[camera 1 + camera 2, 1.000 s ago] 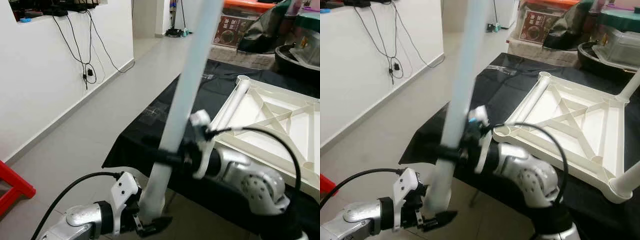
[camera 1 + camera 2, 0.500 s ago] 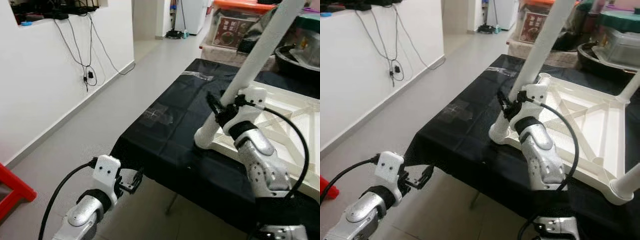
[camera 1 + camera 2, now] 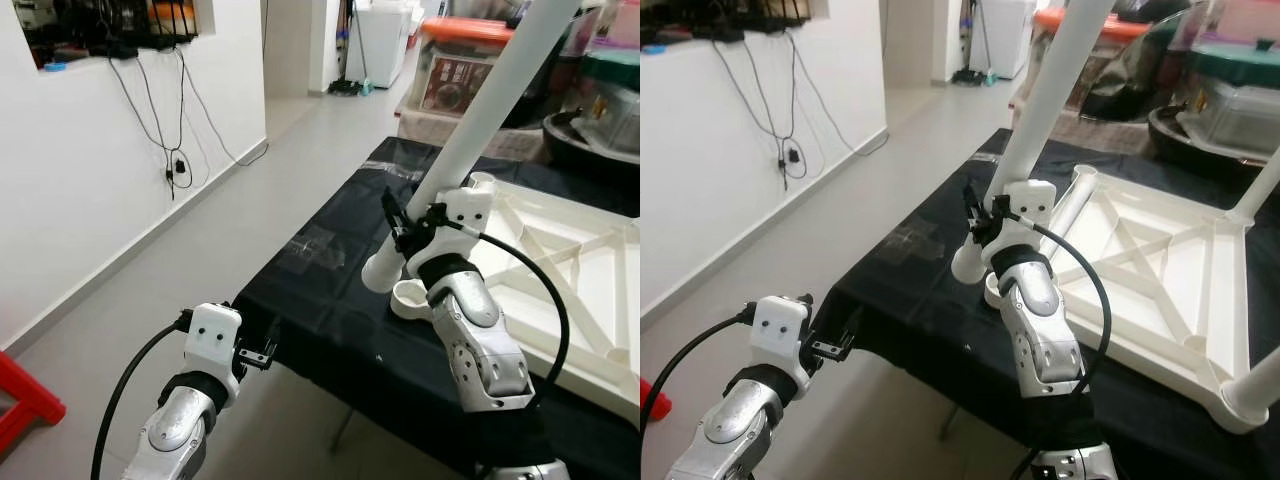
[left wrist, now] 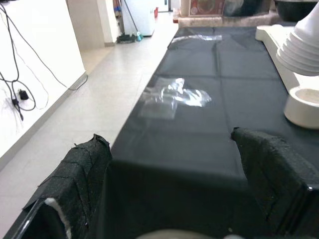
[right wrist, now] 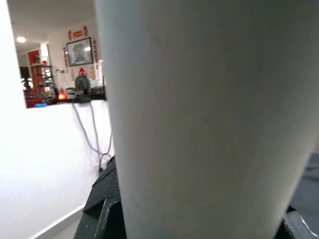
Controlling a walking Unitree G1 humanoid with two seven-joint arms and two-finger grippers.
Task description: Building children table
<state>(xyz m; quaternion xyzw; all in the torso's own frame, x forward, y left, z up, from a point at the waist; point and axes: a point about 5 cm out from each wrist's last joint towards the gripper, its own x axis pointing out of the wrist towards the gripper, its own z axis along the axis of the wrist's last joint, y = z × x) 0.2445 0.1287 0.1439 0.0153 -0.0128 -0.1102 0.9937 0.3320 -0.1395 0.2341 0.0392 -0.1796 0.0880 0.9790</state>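
Since a second ago the white table leg [image 3: 480, 120] has passed out of my left end effector [image 3: 258, 355] and now rides in the right end effector [image 3: 405, 225] alone; over the last half second its lower end has shifted from in front of the corner socket [image 3: 412, 297] to beside it, off to the left.

Right now the right end effector pinches the leg low down, close to its stepped foot, with the long shaft leaning up and away toward the far side of the room. The upturned table top [image 3: 1160, 270] lies on the black-covered bench [image 3: 320, 290], ribs up, the socket at its near corner. My left end effector hangs near the bench edge, fingers spread and empty.

My worries from here: the grip sits far below the leg's middle, so I judge the long shaft could swing in the fingers and tip the foot off line. The foot looks tilted against the socket, so pressing down now could jam it on the rim or shove the unclamped table top across the slick cloth. I'd straighten the leg first.
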